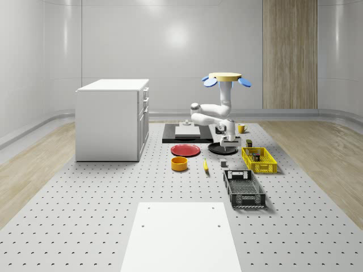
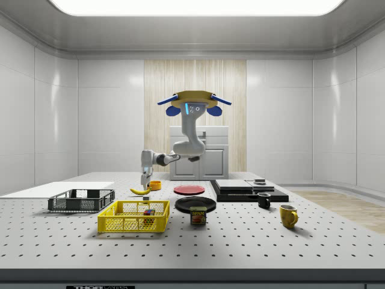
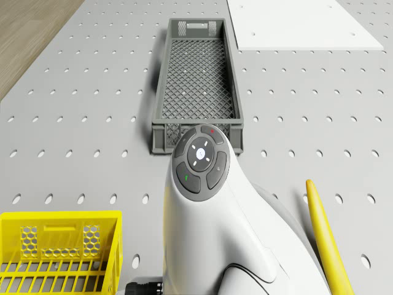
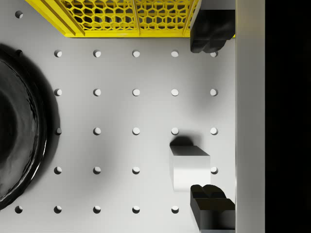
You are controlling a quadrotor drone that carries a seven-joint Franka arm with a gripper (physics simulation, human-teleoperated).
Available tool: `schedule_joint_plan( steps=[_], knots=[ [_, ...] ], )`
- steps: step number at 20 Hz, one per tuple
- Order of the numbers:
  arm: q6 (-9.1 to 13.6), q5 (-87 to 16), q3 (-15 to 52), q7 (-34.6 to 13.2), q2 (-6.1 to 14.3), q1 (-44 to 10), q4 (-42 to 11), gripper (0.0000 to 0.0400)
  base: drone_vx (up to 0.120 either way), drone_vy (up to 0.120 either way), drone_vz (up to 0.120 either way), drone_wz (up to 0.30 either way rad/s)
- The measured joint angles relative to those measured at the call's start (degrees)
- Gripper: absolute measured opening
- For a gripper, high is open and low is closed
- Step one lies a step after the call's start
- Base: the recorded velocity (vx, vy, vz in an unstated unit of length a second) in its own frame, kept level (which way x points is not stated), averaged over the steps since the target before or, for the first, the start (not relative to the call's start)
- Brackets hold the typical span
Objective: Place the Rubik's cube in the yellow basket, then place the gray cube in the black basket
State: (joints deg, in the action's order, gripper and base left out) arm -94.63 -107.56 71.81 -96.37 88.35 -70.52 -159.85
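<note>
Jaws spread wide, holding nothing. Both fingertips (image 4: pixel 209 31) hang above the worktop (image 1: pixel 113 215), and the gray cube (image 4: pixel 191 167) sits on the worktop between them, closer to one pad than the other. My reading: this is a line-up for the second pick, and it needs centring before the descent.

Rubik's cube (image 2: pixel 148 212) already lies inside the yellow basket (image 1: pixel 259 160), so the first half looks done.

Gripper (image 1: pixel 225 78) hovers above the gray cube's patch of worktop, arm bent down.

Whole-scene view, clock centred on the gray cube:
- yellow basket at 3 o'clock, near
- black basket (image 1: pixel 244 188) at 5 o'clock, the target
- black plate (image 1: pixel 222 148) at 12 o'clock, just beside
- banana (image 1: pixel 205 165) at 9 o'clock

Nothing lies between the cube and the black basket. Obstacles, as I judge it: the basket walls, on the carry.
</note>
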Motion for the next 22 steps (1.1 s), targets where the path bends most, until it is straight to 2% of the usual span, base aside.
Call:
schedule_joint_plan(
  steps=[6,11,17,22],
  knots=[
    [0.0,0.0,0.0,0.0,0.0,0.0,0.0,0.04,0.0,-0.12,-0.12,0.0],
    [0.1,0.0,0.0,0.0,-0.1,0.0,0.0,0.04,0.0,-0.12,-0.008,0.0],
    [-0.1,-0.3,-0.3,0.0,-0.1,0.0,0.1,0.04,0.0,-0.007,0.0,0.0],
    [-1.2,-3.0,-3.2,0.0,-0.2,-0.6,1.1,0.04,0.0,0.0,0.0,0.0]
  ],
)
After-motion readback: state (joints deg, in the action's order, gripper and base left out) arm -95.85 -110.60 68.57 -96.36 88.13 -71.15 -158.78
